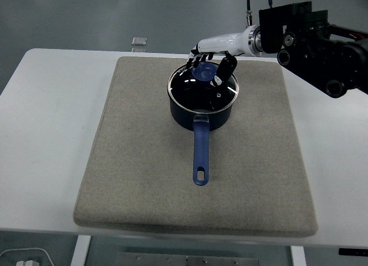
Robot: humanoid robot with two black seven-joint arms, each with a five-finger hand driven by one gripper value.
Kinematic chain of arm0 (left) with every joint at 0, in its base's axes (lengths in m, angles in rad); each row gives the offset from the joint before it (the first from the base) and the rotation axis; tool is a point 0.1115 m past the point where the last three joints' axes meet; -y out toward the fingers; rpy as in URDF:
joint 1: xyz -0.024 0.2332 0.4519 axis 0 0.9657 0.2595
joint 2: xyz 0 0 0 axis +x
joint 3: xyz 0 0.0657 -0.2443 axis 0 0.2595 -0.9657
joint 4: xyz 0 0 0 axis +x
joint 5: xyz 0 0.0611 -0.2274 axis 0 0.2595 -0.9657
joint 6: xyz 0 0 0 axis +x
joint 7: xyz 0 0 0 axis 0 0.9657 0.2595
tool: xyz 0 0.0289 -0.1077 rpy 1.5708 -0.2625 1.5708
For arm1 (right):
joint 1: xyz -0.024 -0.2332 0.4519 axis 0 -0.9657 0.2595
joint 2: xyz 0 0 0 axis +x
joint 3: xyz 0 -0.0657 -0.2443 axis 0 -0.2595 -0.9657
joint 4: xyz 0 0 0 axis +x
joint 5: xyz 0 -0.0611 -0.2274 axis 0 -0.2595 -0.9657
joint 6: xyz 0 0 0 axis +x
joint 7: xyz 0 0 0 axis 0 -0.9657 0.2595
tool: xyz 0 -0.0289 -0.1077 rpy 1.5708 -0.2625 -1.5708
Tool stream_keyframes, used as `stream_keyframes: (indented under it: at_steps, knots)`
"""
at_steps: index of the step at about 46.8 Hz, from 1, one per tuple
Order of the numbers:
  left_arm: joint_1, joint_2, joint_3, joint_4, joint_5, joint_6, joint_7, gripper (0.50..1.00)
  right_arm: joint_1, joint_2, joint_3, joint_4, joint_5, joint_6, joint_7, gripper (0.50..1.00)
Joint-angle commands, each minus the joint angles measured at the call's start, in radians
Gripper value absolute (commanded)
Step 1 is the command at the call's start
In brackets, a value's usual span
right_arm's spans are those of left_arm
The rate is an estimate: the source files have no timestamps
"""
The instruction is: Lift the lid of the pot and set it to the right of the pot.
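Note:
A dark blue pot (201, 113) with a long blue handle (200, 154) stands on the beige mat (138, 162), its handle pointing at the near edge. A glass lid (198, 92) with a metal rim and a blue knob (203, 73) covers the pot. My right hand (210, 67) reaches in from the upper right and its fingers curl around the blue knob from above. The lid sits on the pot. The left arm does not show.
The mat's right part beside the pot (264, 122) is bare fabric. A small silver object (138, 42) lies beyond the white table's far edge, behind the mat's far left corner. My right arm's black housing (316, 44) hangs over the table's far right.

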Motion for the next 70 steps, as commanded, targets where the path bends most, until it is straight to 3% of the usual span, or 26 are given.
stream_keyframes:
  at_steps: [1, 21, 33, 47, 51, 70]
  knots:
    - [0.0, 0.0, 0.0, 0.0, 0.0, 0.0, 0.0, 1.0, 0.0, -0.001, 0.0, 0.0, 0.0, 0.0, 0.0, 0.821]
    - [0.0, 0.0, 0.0, 0.0, 0.0, 0.0, 0.0, 1.0, -0.003, -0.003, -0.002, -0.002, -0.005, 0.0, 0.0, 0.803]
    - [0.0, 0.0, 0.0, 0.0, 0.0, 0.0, 0.0, 1.0, -0.003, -0.003, -0.002, -0.002, -0.011, 0.0, 0.005, 0.686]
    - [0.0, 0.0, 0.0, -0.001, 0.0, 0.0, 0.0, 1.0, -0.003, -0.003, 0.0, -0.002, -0.011, 0.003, 0.02, 0.65]
    - [0.0, 0.0, 0.0, 0.0, 0.0, 0.0, 0.0, 1.0, -0.002, -0.004, 0.0, -0.002, -0.011, 0.005, 0.022, 0.615]
    - [0.0, 0.0, 0.0, 0.0, -0.001, 0.0, 0.0, 1.0, 0.021, -0.018, 0.012, -0.002, 0.002, 0.037, 0.019, 0.603]
